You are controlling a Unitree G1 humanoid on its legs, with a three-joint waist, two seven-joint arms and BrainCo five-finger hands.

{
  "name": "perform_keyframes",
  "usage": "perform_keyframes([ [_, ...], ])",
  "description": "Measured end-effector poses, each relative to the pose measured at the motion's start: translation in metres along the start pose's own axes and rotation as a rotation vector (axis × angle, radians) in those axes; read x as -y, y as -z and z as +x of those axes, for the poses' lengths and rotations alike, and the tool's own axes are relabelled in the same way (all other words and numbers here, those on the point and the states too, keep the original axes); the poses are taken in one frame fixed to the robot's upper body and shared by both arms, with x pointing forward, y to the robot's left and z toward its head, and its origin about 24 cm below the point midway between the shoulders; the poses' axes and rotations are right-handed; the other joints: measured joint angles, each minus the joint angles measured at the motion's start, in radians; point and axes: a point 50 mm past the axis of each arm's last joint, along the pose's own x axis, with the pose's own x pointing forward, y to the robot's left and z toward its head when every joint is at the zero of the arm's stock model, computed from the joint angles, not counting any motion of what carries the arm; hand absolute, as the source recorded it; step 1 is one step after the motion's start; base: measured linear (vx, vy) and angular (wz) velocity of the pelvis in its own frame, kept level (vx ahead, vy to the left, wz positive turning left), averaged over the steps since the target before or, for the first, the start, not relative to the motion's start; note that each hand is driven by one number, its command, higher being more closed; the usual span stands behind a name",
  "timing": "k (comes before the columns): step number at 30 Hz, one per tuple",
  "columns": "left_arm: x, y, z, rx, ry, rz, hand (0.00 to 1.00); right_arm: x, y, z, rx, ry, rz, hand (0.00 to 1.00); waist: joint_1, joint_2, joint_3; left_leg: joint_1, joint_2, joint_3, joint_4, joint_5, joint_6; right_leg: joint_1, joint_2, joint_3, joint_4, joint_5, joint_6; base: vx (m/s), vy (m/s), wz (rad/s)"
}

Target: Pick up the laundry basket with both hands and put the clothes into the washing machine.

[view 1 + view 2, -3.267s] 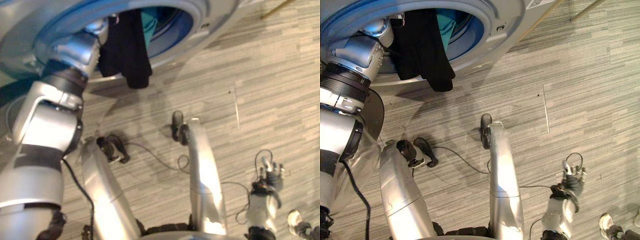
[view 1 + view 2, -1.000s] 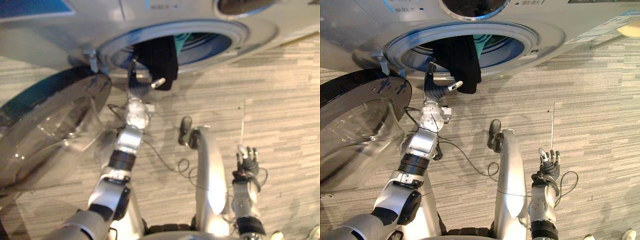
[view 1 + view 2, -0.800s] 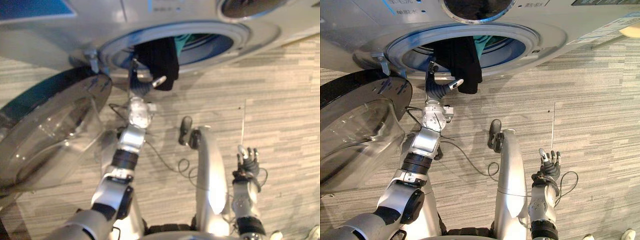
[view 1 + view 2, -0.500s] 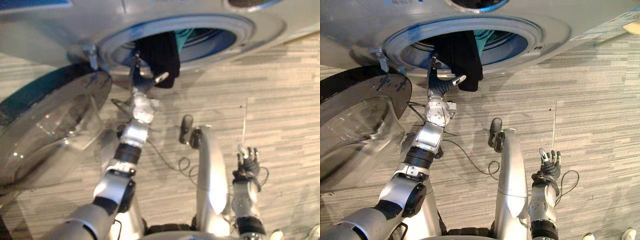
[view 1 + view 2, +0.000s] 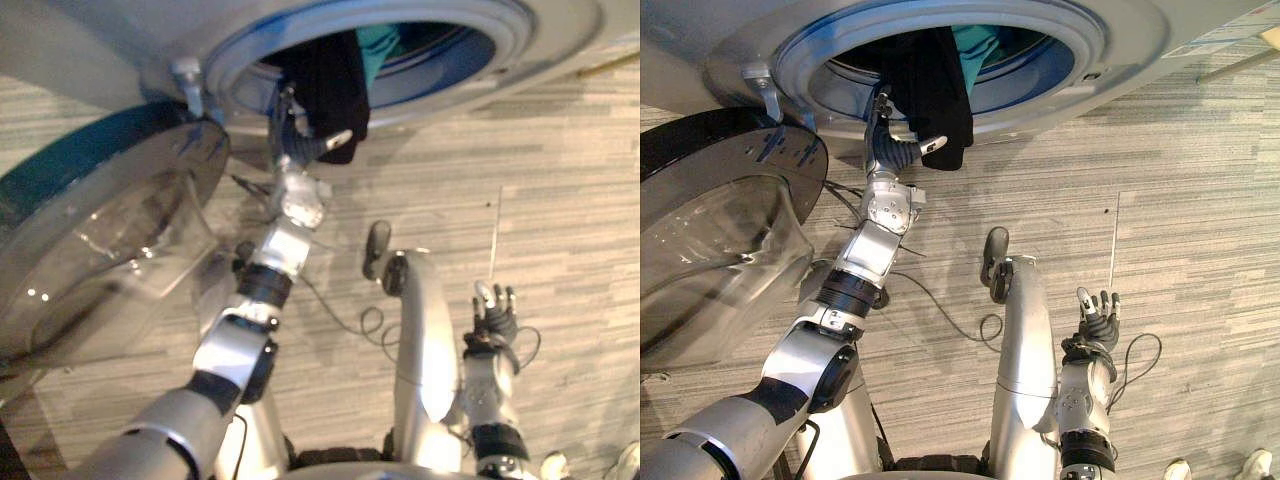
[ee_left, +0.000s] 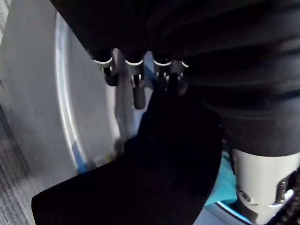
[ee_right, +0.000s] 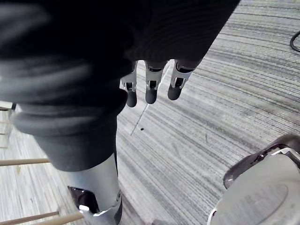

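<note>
A black garment [image 5: 935,90] hangs out over the lower rim of the washing machine's round opening [image 5: 1080,75], with a teal garment [image 5: 975,45] behind it inside the drum. My left hand [image 5: 895,150] reaches up to the rim just left of the black garment. Its fingers [image 6: 136,89] are straight and rest against the cloth's edge, thumb spread wide. In the left wrist view the black garment [image 6: 164,154] hangs right past the fingertips. My right hand [image 5: 1095,315] is low at the right over the floor, open and empty, its fingers [image 7: 150,89] straight.
The washer's round glass door [image 5: 710,240] stands swung open at the left, close beside my left arm. Striped grey floor [image 5: 1200,230] spreads to the right of the machine. A person's shoes [image 5: 1250,465] show at the lower right corner.
My left hand has moved down to the drum's rim and now touches the black garment's edge. The view has tilted, so the machine sits higher. The right hand has also moved.
</note>
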Motion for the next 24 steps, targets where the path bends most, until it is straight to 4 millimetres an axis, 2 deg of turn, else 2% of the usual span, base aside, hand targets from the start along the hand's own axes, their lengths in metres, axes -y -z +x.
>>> perform_keyframes([
  [3,-0.003,-0.006,0.005,0.018,-0.018,0.067,0.00,-0.004,-0.001,0.001,0.004,-0.013,0.014,0.00,-0.019,-0.011,0.005,-0.009,-0.001,0.023,-0.014,0.000,0.001,-0.007,0.000,0.012,-0.041,0.006,0.010,-0.05,0.039,-0.09],
  [8,-0.011,-0.015,0.016,0.049,-0.047,0.160,0.00,-0.010,-0.007,0.002,0.026,-0.049,0.041,0.00,-0.027,-0.024,0.012,-0.026,0.014,0.057,-0.047,0.001,0.004,-0.017,0.004,0.015,-0.127,0.013,0.023,-0.08,0.043,-0.20],
  [9,-0.013,-0.018,0.019,0.058,-0.049,0.172,0.00,-0.009,-0.007,0.001,0.026,-0.046,0.043,0.00,-0.033,-0.029,0.013,-0.033,0.022,0.071,-0.053,0.015,0.028,-0.032,0.001,0.021,-0.070,0.006,0.000,-0.09,0.012,-0.02],
  [10,-0.014,-0.019,0.020,0.063,-0.044,0.180,0.00,-0.007,-0.006,0.000,0.021,-0.041,0.047,0.00,-0.039,-0.032,0.013,-0.039,0.030,0.078,-0.046,0.021,0.029,-0.038,0.002,0.022,-0.017,0.000,-0.010,-0.04,-0.069,0.39],
  [11,-0.014,-0.025,0.022,0.086,-0.036,0.202,0.00,-0.005,-0.005,-0.001,0.019,-0.035,0.051,0.00,-0.050,-0.045,0.016,-0.057,0.031,0.085,0.010,0.025,0.015,-0.032,0.005,0.031,-0.020,0.017,0.000,-0.02,-0.071,0.28],
  [12,-0.016,-0.028,0.023,0.100,-0.047,0.223,0.00,-0.006,-0.009,0.001,0.029,-0.047,0.048,0.00,-0.048,-0.042,0.015,-0.063,0.026,0.047,0.098,0.020,0.015,-0.048,0.024,0.030,-0.015,0.018,-0.001,-0.06,-0.001,-0.03],
  [13,-0.022,-0.039,0.028,0.141,-0.084,0.240,0.00,-0.010,-0.014,0.003,0.048,-0.066,0.050,0.00,-0.042,-0.047,0.018,-0.041,0.011,0.036,0.068,-0.063,0.069,-0.074,0.036,0.028,-0.030,0.027,-0.002,-0.06,0.044,-0.37],
  [14,-0.025,-0.045,0.031,0.161,-0.096,0.248,0.00,-0.011,-0.014,0.003,0.051,-0.074,0.055,0.00,-0.041,-0.060,0.017,-0.052,0.022,0.049,0.060,-0.057,0.063,-0.105,0.033,0.028,-0.006,0.023,-0.019,-0.08,0.011,-0.12],
  [15,-0.030,-0.055,0.036,0.192,-0.097,0.262,0.00,-0.008,-0.011,0.002,0.037,-0.063,0.054,0.00,-0.052,-0.061,0.017,-0.086,0.046,0.063,0.073,-0.047,0.054,-0.131,0.030,0.019,0.112,0.005,-0.039,-0.06,-0.059,0.34],
  [16,-0.031,-0.062,0.039,0.213,-0.078,0.271,0.00,-0.004,-0.009,0.000,0.030,-0.049,0.054,0.00,-0.061,-0.068,0.013,-0.107,0.043,0.077,0.093,-0.042,0.032,-0.101,0.023,0.028,0.064,-0.004,-0.010,-0.09,-0.056,0.29],
  [17,-0.038,-0.067,0.044,0.223,-0.092,0.282,0.00,-0.006,-0.009,0.001,0.027,-0.056,0.057,0.00,-0.063,-0.061,0.017,-0.120,0.037,0.051,0.139,-0.044,0.026,-0.130,0.041,0.033,0.061,-0.003,-0.006,-0.09,0.018,-0.07],
  [18,-0.043,-0.070,0.046,0.228,-0.109,0.291,0.00,-0.007,-0.010,0.001,0.032,-0.062,0.063,0.00,-0.060,-0.061,0.018,-0.113,0.033,0.043,0.129,-0.068,0.063,-0.137,0.050,0.028,0.045,-0.002,-0.006,-0.12,0.067,-0.67],
  [19,-0.055,-0.076,0.053,0.242,-0.140,0.308,0.00,-0.010,-0.010,0.002,0.036,-0.064,0.080,0.00,-0.058,-0.061,0.017,-0.140,0.046,0.054,0.110,-0.065,0.067,-0.165,0.053,0.023,0.058,0.007,-0.024,-0.14,0.072,-0.56],
  [20,-0.062,-0.081,0.057,0.244,-0.131,0.307,0.00,-0.006,-0.003,0.000,0.011,-0.041,0.080,0.00,-0.068,-0.061,0.018,-0.150,0.068,0.079,0.109,-0.064,0.067,-0.165,0.039,0.021,0.185,-0.013,-0.036,-0.10,0.032,-0.29],
  [21,-0.064,-0.084,0.059,0.246,-0.121,0.302,0.00,-0.003,-0.002,-0.001,0.004,-0.030,0.079,0.00,-0.074,-0.061,0.018,-0.153,0.070,0.090,0.108,-0.064,0.066,-0.132,0.035,0.022,0.196,-0.035,-0.030,-0.10,-0.045,0.11],
  [22,-0.066,-0.087,0.061,0.248,-0.112,0.289,0.00,-0.002,-0.002,-0.002,0.003,-0.027,0.076,0.00,-0.076,-0.059,0.019,-0.160,0.068,0.099,0.124,-0.056,0.051,-0.104,0.029,0.030,0.162,-0.106,-0.008,-0.05,-0.008,-0.14],
  [23,-0.073,-0.085,0.063,0.231,-0.130,0.277,0.00,-0.004,-0.002,-0.001,0.006,-0.037,0.077,0.00,-0.077,-0.058,0.019,-0.166,0.064,0.088,0.126,-0.047,0.057,-0.113,0.040,0.039,0.158,-0.099,-0.003,-0.12,0.004,-0.40],
  [24,-0.076,-0.084,0.064,0.223,-0.144,0.262,0.00,-0.004,-0.003,-0.001,0.008,-0.036,0.078,0.00,-0.076,-0.058,0.019,-0.166,0.063,0.094,0.122,-0.030,0.079,-0.117,0.040,0.041,0.148,-0.086,0.000,-0.12,0.066,-0.46],
])
